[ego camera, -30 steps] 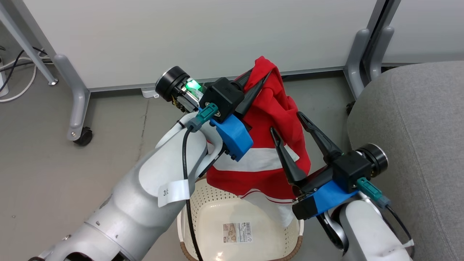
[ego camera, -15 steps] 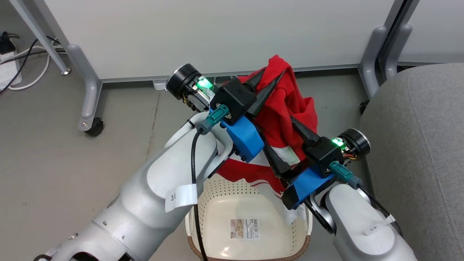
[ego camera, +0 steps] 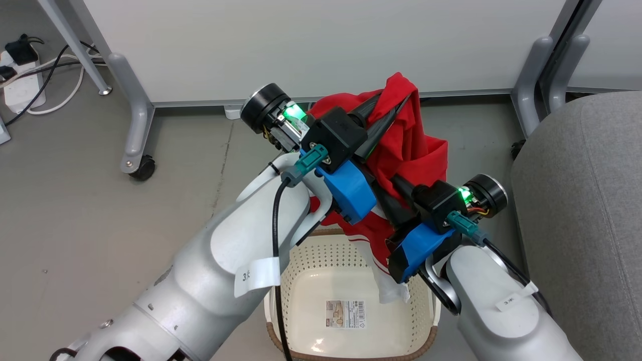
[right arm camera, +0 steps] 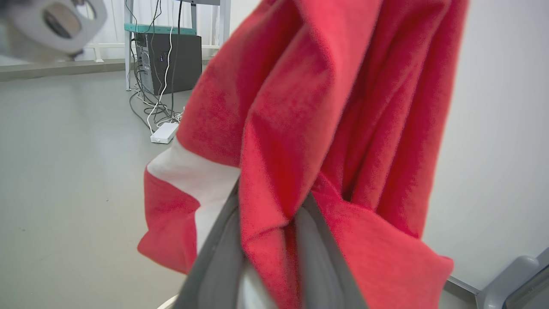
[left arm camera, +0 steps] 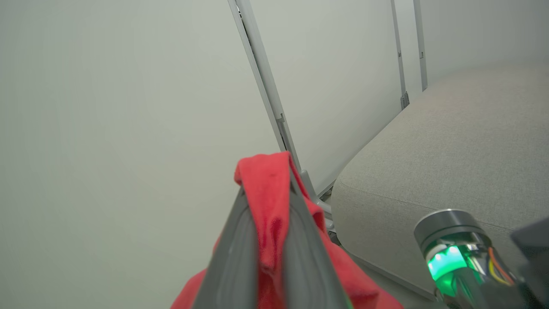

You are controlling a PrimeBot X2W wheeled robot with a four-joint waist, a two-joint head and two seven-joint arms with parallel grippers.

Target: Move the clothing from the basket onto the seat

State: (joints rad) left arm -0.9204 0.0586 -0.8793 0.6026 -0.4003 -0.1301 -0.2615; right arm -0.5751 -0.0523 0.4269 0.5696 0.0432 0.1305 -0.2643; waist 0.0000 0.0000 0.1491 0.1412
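Head view: the clothing (ego camera: 406, 145) hangs in the air over the far edge of the basket (ego camera: 301, 271), bunched between both arms. The left gripper (ego camera: 396, 103) reaches toward the far right and grips the top of the red fabric. In the left wrist view its jaws are closed on a narrow fold, which pokes out past the tips. Lower and to the right, the right gripper (right arm camera: 270, 206) points toward the far left into the garment's middle. The right wrist view shows its jaws closing on a thick red fold, with a white stripe (right arm camera: 193, 176) just left of it.

A white end of the garment (ego camera: 390, 288) dangles inside the basket near its right wall. The basket stands on the grey floor (ego camera: 75, 225), and a barcode sticker (ego camera: 345, 314) lies on its bare bottom. The seat (ego camera: 582, 200) is to the right, apart from the fabric. A white panel on grey legs (ego camera: 301, 45) stands at the far side, and a power strip (ego camera: 20, 90) lies at the far left.
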